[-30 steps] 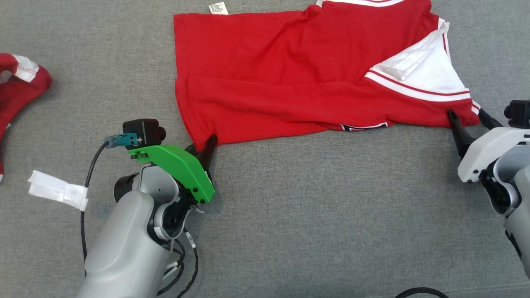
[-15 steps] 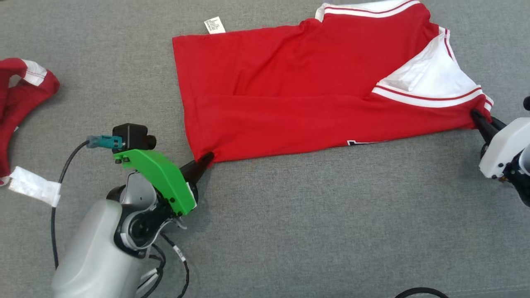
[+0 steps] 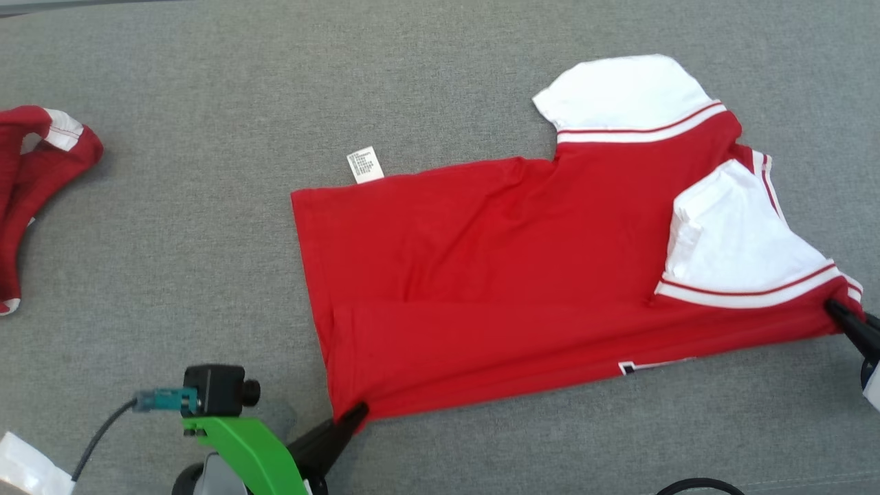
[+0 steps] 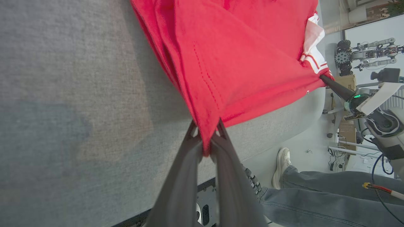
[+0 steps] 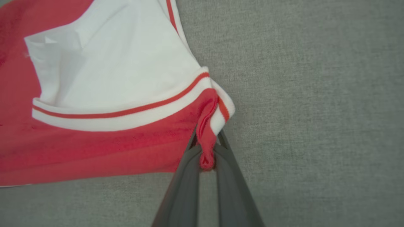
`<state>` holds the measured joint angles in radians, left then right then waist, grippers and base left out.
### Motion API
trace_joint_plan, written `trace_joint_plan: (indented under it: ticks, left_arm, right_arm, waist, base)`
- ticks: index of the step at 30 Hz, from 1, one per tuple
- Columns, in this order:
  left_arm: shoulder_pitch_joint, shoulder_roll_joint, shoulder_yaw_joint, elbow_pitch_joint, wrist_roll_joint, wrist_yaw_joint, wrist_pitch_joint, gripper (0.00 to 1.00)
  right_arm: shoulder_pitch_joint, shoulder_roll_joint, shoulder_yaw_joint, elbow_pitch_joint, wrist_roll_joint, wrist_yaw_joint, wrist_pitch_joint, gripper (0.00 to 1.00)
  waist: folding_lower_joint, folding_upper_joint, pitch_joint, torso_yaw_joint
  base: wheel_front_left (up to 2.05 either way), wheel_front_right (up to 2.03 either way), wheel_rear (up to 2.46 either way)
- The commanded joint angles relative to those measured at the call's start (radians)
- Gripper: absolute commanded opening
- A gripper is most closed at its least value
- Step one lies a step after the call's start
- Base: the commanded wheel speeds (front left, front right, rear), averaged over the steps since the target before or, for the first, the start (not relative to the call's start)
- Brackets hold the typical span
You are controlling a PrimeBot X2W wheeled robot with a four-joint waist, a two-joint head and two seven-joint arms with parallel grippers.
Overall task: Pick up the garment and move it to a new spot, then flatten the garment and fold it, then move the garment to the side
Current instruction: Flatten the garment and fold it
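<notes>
Underneath — grey fabric surface [image 3: 481,440], garment [image 3: 481,275] atop

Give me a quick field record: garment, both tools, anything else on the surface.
garment: red shirt, white sleeves, spread on grey surface, near edge stretched between tools
left tool: shut on hem corner
right tool: shut on sleeve-side corner
tag: white, at far hem edge
other: second red garment, far left, apart

Bare grey table [image 3: 206,82] lies open on the far and near sides of the spread red garment [image 3: 481,275]. A second red garment [image 3: 31,179] crowds the left edge. A person's leg [image 4: 315,195] stands beside the table's edge.
</notes>
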<state>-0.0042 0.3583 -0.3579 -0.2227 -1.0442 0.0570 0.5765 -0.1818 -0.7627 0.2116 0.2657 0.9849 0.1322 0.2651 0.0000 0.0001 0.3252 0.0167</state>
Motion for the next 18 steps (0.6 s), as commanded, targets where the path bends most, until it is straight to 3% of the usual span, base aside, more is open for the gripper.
trace_joint_plan:
  ticks: [1,3,4,5,6,7,14,18]
  left_arm:
    - [0.051,0.001,0.002,-0.013,0.015,0.017,-0.019,0.0]
    - [0.09,-0.004,-0.003,-0.005,0.04,0.033,-0.05,0.0]
    - [0.096,-0.008,-0.007,0.003,0.048,0.04,-0.058,0.3]
    - [0.096,-0.008,-0.007,0.003,0.048,0.04,-0.058,0.3]
    - [0.099,-0.004,-0.018,0.011,0.061,0.04,-0.057,1.0]
    - [0.102,-0.003,-0.027,0.013,0.07,0.039,-0.056,1.0]
    - [0.072,0.053,0.002,-0.078,0.146,0.064,-0.08,1.0]
    - [-0.048,0.047,0.039,-0.103,0.168,0.084,-0.086,1.0]
  right_arm:
    - [0.054,0.005,-0.033,-0.009,0.005,-0.003,-0.006,0.0]
    - [0.089,0.024,-0.079,0.003,-0.041,-0.003,-0.029,0.0]
    - [0.094,0.036,-0.087,0.01,-0.062,-0.003,-0.034,0.22]
    - [0.094,0.036,-0.087,0.01,-0.062,-0.003,-0.034,0.22]
    - [0.096,0.046,-0.091,0.013,-0.076,-0.003,-0.032,0.83]
    - [0.093,0.052,-0.096,0.014,-0.091,-0.003,-0.024,1.0]
    - [0.034,0.007,-0.186,-0.123,-0.176,-0.002,0.031,1.0]
    - [-0.083,0.018,-0.227,-0.214,-0.245,-0.002,0.072,1.0]
  waist:
    - [0.0,-0.0001,0.005,-0.007]
    - [0.0,-0.0001,0.012,-0.016]
    - [0.0,-0.0001,0.012,-0.017]
    - [0.0,-0.0001,0.012,-0.017]
    - [0.0,-0.0001,0.012,-0.018]
    - [0.0,-0.0001,0.013,-0.019]
    - [0.0,-0.0001,0.027,-0.011]
    - [0.0,-0.0001,0.066,0.003]
  base:
    - [0.0,0.0,0.0]
    - [0.0,0.0,0.0]
    - [0.0,0.0,0.0]
    - [0.0,0.0,0.0]
    - [0.0,0.0,0.0]
    - [0.0,0.0,0.0]
    - [0.0,0.0,0.0]
    - [0.0,0.0,0.0]
